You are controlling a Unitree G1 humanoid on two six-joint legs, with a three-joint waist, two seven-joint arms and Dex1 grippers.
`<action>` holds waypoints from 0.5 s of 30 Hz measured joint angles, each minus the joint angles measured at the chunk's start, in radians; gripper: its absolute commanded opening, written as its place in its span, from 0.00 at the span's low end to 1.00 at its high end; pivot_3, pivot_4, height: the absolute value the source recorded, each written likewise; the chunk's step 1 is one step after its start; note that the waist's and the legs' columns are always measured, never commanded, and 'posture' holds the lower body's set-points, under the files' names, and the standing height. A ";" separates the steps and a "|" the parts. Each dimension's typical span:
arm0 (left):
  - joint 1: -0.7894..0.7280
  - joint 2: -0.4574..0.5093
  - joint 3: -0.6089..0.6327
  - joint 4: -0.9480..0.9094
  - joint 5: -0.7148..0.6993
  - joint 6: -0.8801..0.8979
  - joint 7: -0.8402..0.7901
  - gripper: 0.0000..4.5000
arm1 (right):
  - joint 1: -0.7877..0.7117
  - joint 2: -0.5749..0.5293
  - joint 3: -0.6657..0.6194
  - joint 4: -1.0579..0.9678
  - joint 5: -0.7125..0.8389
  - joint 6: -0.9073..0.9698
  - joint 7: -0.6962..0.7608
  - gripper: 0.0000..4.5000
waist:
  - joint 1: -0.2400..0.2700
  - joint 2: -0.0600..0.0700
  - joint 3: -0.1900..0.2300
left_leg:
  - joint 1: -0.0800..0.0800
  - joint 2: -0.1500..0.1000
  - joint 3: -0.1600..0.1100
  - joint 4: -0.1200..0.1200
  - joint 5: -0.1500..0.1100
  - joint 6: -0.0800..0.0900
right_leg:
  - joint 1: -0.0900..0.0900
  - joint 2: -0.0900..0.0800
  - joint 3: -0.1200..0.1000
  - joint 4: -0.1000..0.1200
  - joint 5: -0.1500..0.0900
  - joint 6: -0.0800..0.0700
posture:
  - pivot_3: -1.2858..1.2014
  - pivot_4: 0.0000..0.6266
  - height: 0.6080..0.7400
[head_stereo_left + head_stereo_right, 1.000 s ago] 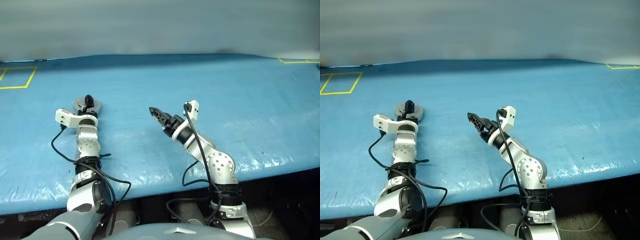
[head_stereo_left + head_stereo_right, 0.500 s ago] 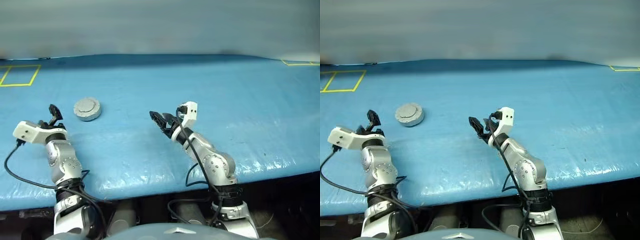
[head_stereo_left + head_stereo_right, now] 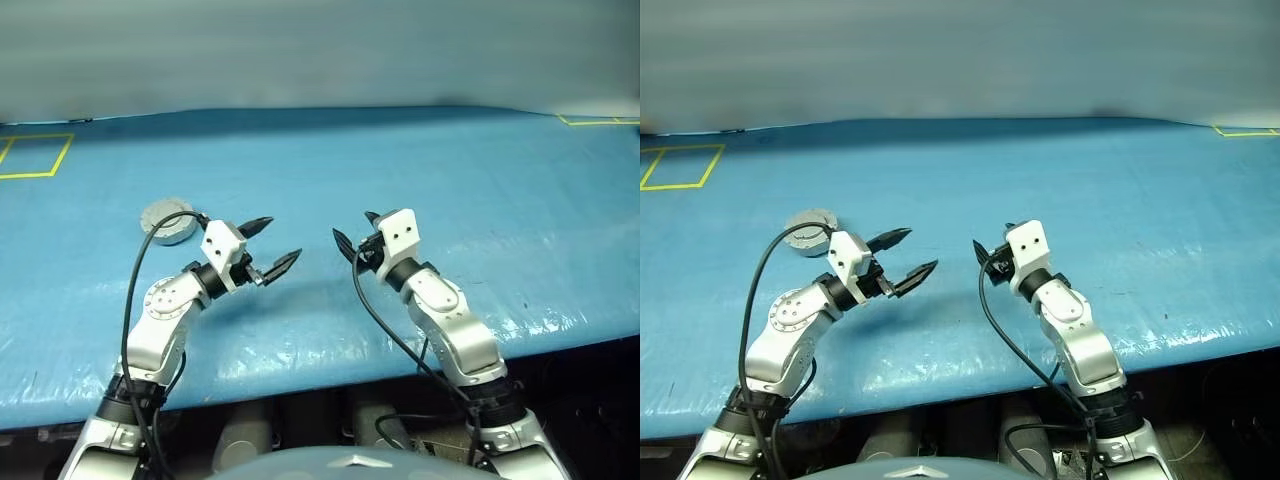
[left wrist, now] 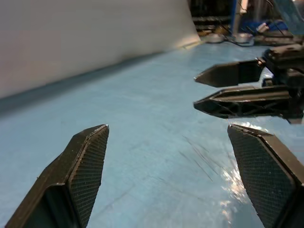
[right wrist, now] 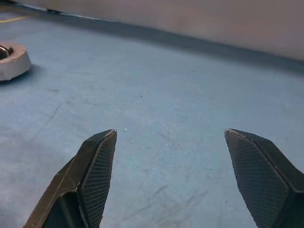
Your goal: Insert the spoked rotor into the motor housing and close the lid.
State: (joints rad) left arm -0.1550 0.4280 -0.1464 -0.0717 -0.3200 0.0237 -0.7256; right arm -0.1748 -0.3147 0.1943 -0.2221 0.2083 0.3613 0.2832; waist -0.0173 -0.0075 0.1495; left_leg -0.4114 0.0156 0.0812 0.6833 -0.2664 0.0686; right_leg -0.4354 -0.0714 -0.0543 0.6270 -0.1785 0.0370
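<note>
One motor housing [image 3: 166, 222] lies on the blue worktop [image 3: 480, 180], its lid [image 3: 810, 228] closed, behind the left arm. Two grippers hover empty, each with jaws wide apart: the left gripper [image 3: 271, 244] and the right gripper [image 3: 352, 232]. The left wrist view shows the right gripper's fingers [image 4: 247, 100]; the right wrist view shows the housing's edge.

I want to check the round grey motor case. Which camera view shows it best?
The right eye view: the motor case lies closed on the blue table, mostly unhidden. In the left eye view a cable crosses it; the right wrist view catches just its edge, far off.
</note>
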 measured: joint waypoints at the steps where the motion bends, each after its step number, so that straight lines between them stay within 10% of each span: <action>1: 0.001 -0.001 -0.007 0.004 0.005 0.004 -0.007 0.95 | 0.005 -0.012 -0.001 -0.005 0.000 0.010 0.013 0.85 | 0.001 0.000 0.000 | 0.000 0.000 0.000 0.000 -0.001 0.001 | 0.000 0.000 0.000 0.000 0.000 0.000 | 0.52 0.24 1.00; 15: -0.033 -0.005 -0.014 0.089 0.103 -0.012 -0.011 0.95 | 0.031 -0.026 -0.044 -0.036 -0.007 0.055 0.069 0.99 | 0.009 0.000 0.000 | -0.003 -0.001 0.000 0.001 -0.002 0.004 | -0.002 -0.001 0.001 0.000 0.001 0.001 | 0.52 0.24 1.00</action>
State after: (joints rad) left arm -0.1876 0.4233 -0.1606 0.0177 -0.2167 0.0121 -0.7368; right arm -0.1435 -0.3402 0.1499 -0.2585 0.2018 0.4166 0.3522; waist -0.0087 -0.0078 0.1495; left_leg -0.4140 0.0147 0.0817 0.6842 -0.2685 0.0730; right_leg -0.4376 -0.0724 -0.0538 0.6270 -0.1780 0.0377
